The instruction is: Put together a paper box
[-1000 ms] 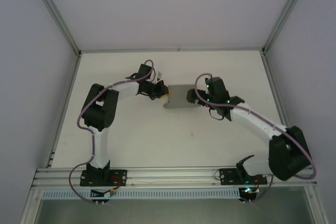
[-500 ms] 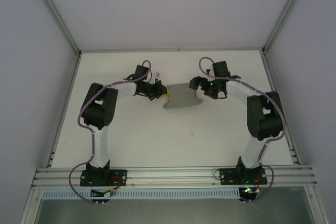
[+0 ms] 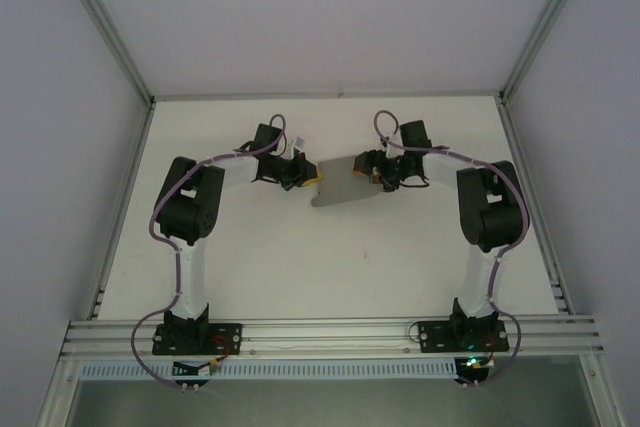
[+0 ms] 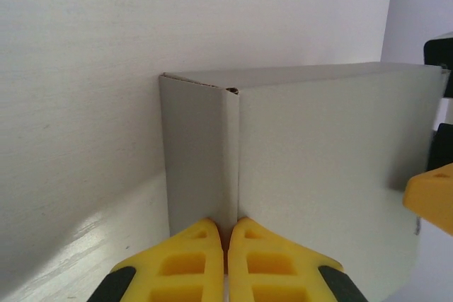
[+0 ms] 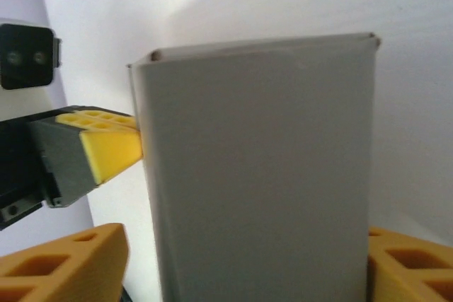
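The right gripper has swung in to the right end of the paper box, its fingers spread astride it. The box is smooth grey card, rectangular, and sits upper centre with its long axis left-right. The left gripper pinches its left seam.

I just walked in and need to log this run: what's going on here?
Two robot arms are assembling a grey paper box at the white table. The left gripper pinches a corner seam at one end. The right gripper straddles the other end, jaws open with a gap on one side. The box looks folded into shape.
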Motion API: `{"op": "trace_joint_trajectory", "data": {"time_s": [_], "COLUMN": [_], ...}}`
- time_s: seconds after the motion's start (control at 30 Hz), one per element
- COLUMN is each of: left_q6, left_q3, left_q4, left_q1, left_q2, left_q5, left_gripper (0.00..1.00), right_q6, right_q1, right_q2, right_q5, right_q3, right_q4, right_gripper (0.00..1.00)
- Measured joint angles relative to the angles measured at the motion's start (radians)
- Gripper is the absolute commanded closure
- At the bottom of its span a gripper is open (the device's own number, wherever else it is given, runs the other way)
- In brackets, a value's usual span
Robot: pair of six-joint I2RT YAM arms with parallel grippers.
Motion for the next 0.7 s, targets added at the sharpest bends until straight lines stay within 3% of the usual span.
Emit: {"op": "trace_joint_trajectory", "data": {"time_s": [0.17,0.27,0.43,0.47,0.5,0.7], "left_q6": [-0.001,0.005,0.040,0.052,0.067,0.268], "left_q3": [-0.004,-0.004,-0.015,-0.020,-0.025,-0.092], "left_q4": [0.029,0.041,0.022,0.014,0.011,0.012], "left_q1": [0.002,0.002,0.002,0.002,0.001,-0.025], "left_q2": [0.001,-0.001,-0.059,-0.089,-0.121,-0.452], "left_q5": [0.000,-0.008,-0.051,-0.064,-0.072,-0.173], "left_gripper": [0.87,0.72,0.29,0.10,0.00,0.00], "right_q6": [0.031,0.045,0.069,0.079,0.085,0.142], "right_q1": [-0.001,0.000,0.000,0.000,0.000,0.000], "right_q2": [-0.010,-0.039,-0.131,-0.163,-0.195,-0.368], "right_q5": [-0.048,-0.042,-0.002,0.011,0.021,0.100], "right_q3": [-0.010,-0.020,-0.033,-0.033,-0.033,-0.027], "right_q4": [0.054,0.051,0.008,-0.003,-0.017,-0.143], "right_gripper": [0.50,0.53,0.56,0.56,0.55,0.52]}}
